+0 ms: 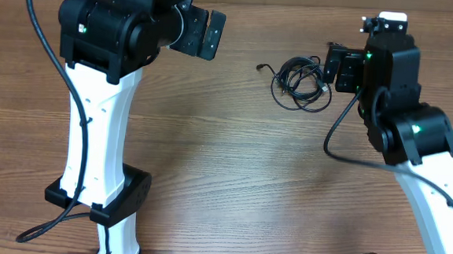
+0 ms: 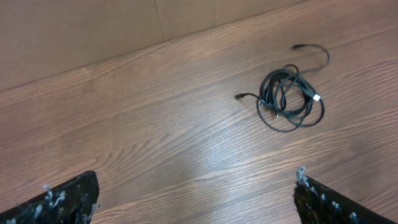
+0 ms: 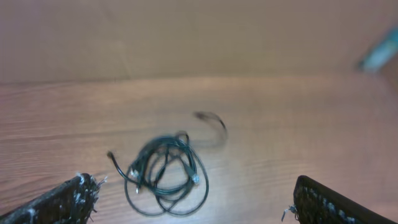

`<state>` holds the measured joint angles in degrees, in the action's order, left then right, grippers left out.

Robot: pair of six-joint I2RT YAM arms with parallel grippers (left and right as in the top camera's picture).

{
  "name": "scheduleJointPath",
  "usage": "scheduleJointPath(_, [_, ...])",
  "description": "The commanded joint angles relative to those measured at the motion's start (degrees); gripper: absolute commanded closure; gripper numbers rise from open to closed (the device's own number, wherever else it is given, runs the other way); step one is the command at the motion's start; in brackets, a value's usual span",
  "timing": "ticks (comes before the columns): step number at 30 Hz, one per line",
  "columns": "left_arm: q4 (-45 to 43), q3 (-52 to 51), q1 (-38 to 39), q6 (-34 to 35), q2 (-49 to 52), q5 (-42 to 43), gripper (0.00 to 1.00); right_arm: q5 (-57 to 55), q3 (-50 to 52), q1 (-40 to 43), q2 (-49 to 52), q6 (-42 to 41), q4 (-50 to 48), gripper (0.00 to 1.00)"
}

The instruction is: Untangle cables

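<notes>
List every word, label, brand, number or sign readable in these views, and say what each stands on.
No text can be read in any view.
Coil of cables, wooden table, left arm, right arm: no lettering shows.
Blurred bluish object at the top right of the right wrist view: too blurred to tell whether it bears any text.

A wide table (image 1: 232, 167) of brown wood-grain board fills the scene, its grain running left to right in lighter and darker streaks. Along its far edge stands a plain tan panel (image 2: 81, 31), flat and matte, with one faint upright seam (image 2: 155, 22). Soft light leaves a pale sheen (image 2: 205, 165) on the wood. At the far right a blurred bluish shape (image 3: 378, 50) shows against the panel.
</notes>
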<state>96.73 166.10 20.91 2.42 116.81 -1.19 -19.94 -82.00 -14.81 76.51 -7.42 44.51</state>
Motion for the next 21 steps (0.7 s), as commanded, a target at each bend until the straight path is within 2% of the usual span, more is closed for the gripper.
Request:
scheduleJointPath(1, [0.04, 0.09, -0.37, -2.49, 0.17, -0.79, 0.0, 1.38, 1.42, 2.25, 3.1, -11.47, 1.36, 0.0])
scheduleJointPath(5, [0.04, 0.07, -0.37, -2.47, 0.17, -0.76, 0.0, 14.32, 1.68, 3.21, 7.3, -14.49, 1.49, 0.0])
scheduleJointPath(7, [0.04, 0.07, -0.37, -2.47, 0.17, -0.74, 0.0, 16.61, 1.7, 3.21, 9.94, -17.88, 0.66, 0.0])
scheduleJointPath(11, [0.07, 0.07, -0.35, -2.36, 0.17, -0.66, 0.0, 13.11, 1.7, 3.32, 16.74, -41.92, 2.16, 0.02])
scheduleJointPath(13, [0.07, 0.07, -0.37, -2.21, 0.17, -0.66, 0.0, 13.4, 1.7, 3.32, 20.59, -52.15, 2.14, 0.07])
scheduleJointPath(16, [0.07, 0.07, -0.35, -2.23, 0.17, -0.68, 0.0, 15.04, 1.7, 3.32, 26.56, -66.1, 2.12, 0.07])
scheduleJointPath(18, [0.07, 0.07, -0.35, -2.23, 0.17, -0.68, 0.0, 16.48, 1.7, 3.32, 29.81, -72.32, 1.92, 0.09])
scheduleJointPath(21, [0.07, 0.07, -0.35, -2.23, 0.17, -0.68, 0.0, 18.43, 1.7, 3.32, 33.64, -74.66, -0.24, 0.15])
